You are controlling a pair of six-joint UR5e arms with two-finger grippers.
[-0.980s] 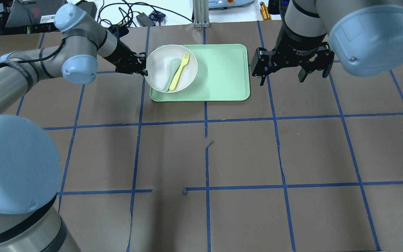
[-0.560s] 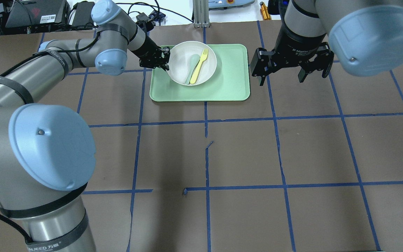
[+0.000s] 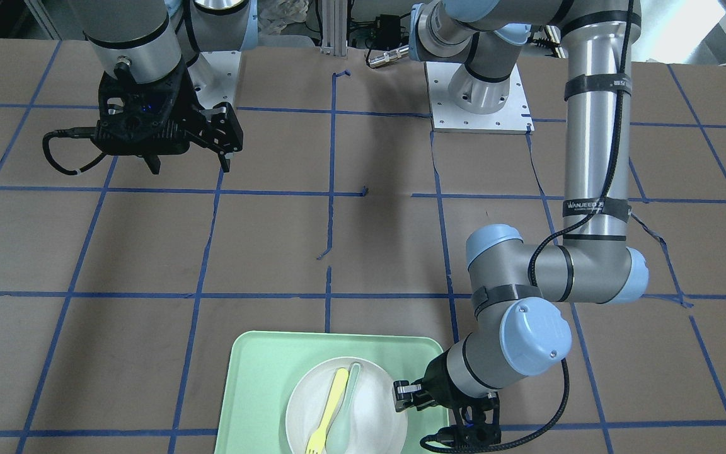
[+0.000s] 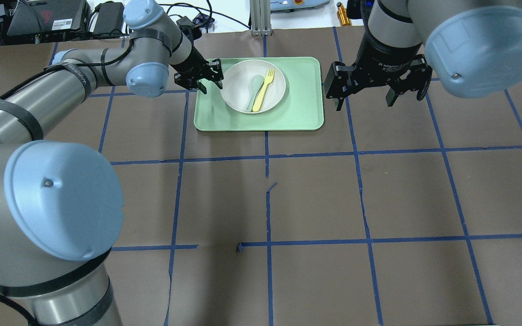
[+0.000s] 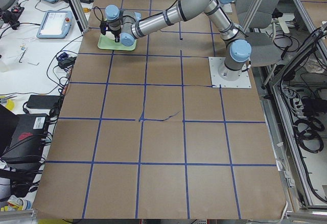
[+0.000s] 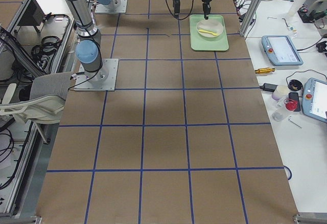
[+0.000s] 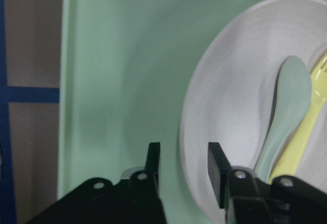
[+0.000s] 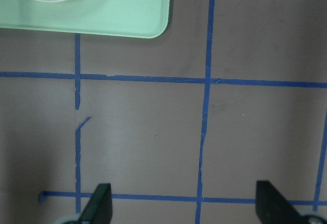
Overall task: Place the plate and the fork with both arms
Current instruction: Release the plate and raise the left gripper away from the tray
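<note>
Since the earlier frame your plate (image 4: pixel 238 93) has come further onto the tray (image 4: pixel 297 113) and lies flat there, off-white, with the yellow fork (image 4: pixel 264 89) and a pale spoon (image 4: pixel 253 93) inside. The left gripper (image 4: pixel 211 83) is narrowly parted astride the rim, probably already free. Next, the wide-open right gripper (image 4: pixel 364 102), beside the tray, can stay still while the left one backs away from the plate.

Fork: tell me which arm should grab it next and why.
Probably neither. The right claw hangs open beside the tray; the fork already lies on the plate. The left claw is open astride the rim of the plate.
</note>
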